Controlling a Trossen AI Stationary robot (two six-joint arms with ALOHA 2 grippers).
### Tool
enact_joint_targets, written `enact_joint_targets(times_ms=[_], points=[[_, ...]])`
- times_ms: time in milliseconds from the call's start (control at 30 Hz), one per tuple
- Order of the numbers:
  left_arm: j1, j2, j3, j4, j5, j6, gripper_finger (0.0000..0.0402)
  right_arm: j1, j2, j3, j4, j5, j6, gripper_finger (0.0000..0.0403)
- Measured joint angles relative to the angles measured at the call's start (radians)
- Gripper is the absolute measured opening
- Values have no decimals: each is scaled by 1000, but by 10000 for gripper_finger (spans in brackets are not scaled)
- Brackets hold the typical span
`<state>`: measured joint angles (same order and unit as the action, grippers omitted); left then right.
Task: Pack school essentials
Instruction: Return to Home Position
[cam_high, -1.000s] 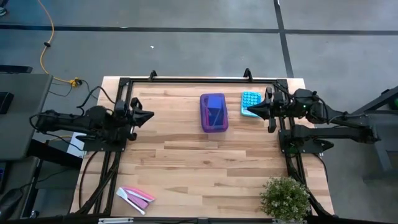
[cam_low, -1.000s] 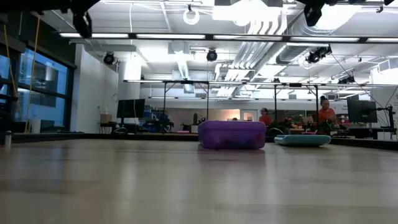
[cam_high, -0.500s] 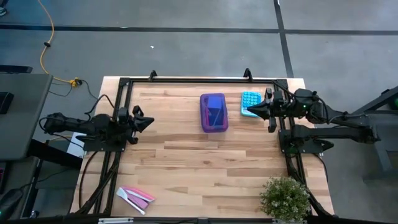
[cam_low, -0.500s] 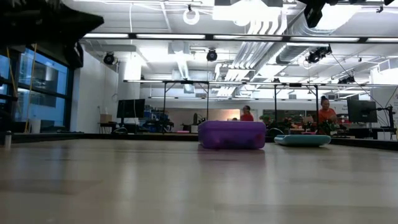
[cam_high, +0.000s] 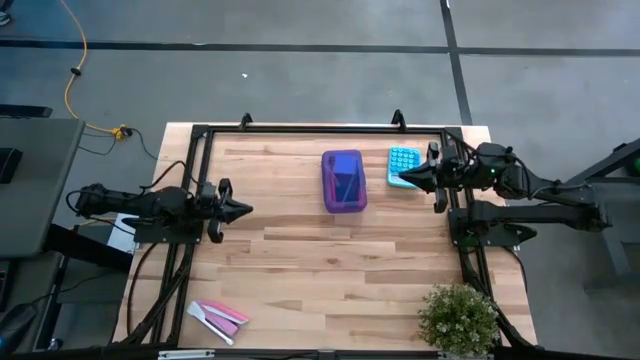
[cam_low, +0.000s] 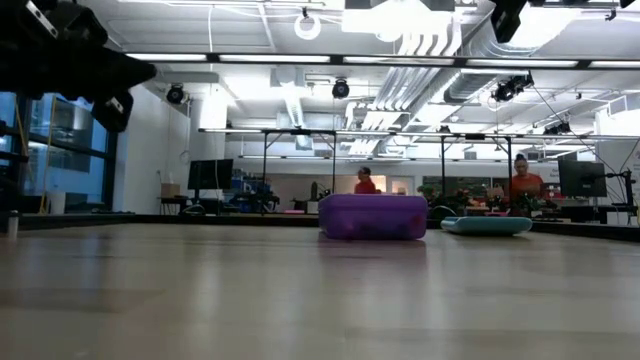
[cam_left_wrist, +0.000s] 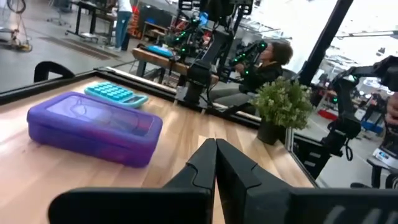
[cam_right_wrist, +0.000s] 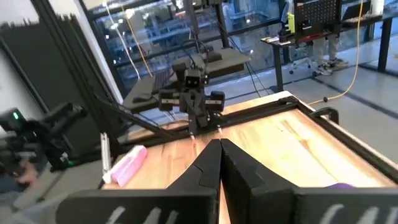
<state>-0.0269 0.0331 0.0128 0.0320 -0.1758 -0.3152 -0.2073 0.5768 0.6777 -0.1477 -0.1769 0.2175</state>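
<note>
Left fingers (cam_left_wrist: 200, 167) pressed together w/ nothing between them; left gripper (cam_high: 243, 210) hangs at the 9 o'clock edge of the surface (cam_high: 330, 262), tip aimed toward 3 o'clock, well apart from everything. Right fingers (cam_right_wrist: 235, 167) likewise pressed together & empty; right gripper (cam_high: 403, 180) sits at approx 2 o'clock of the surface, tip aimed toward 9 o'clock, over the 5 o'clock corner of the light-blue calculator (cam_high: 404, 160). Not touching it, well above. Purple box (cam_high: 343, 181) lies flat, lid shut, at 12 o'clock from surface ctr, long side running 12-to-6; the calculator is near it at its 3 o'clock, a gap between. School essentials aren't out on the surface; presumably inside the box. A darker shape shows thru the tinted lid, can't say which item. Pink-and-white pieces (cam_high: 218, 316) lie at the 7 o'clock corner, potted plant (cam_high: 458, 318) at the 5 o'clock corner. Judgement: packing looks finished; step in hand reads as parking the arms. Handling, if the box needs moving: prob. rigid moulded plastic, light-ish even loaded, smooth so a bit slippery; loose stationery inside would shift & rattle, so keep it level. Best hold is across the short width at mid-length, fingers on the two long side walls below the lid seam, not on the lid alone, since a clasp could pop.
</note>
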Motion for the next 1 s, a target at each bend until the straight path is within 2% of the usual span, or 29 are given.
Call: enact_joint_targets(times_ms=[167,367,567,767,1000], points=[[0,14,0,2,0,-12,0,0,-35,0,-43,-23,36,0],[0,15,0,1,0,-14,0,1,-142,-24,-127,-63,25,0],[0,15,0,1,-1,-14,0,15,-285,-194,20,-57,115,0],[0,15,0,1,-1,-14,0,93,-368,-375,174,59,94,0],[0,15,0,1,-1,-14,0,117,-526,-464,118,128,22,0]])
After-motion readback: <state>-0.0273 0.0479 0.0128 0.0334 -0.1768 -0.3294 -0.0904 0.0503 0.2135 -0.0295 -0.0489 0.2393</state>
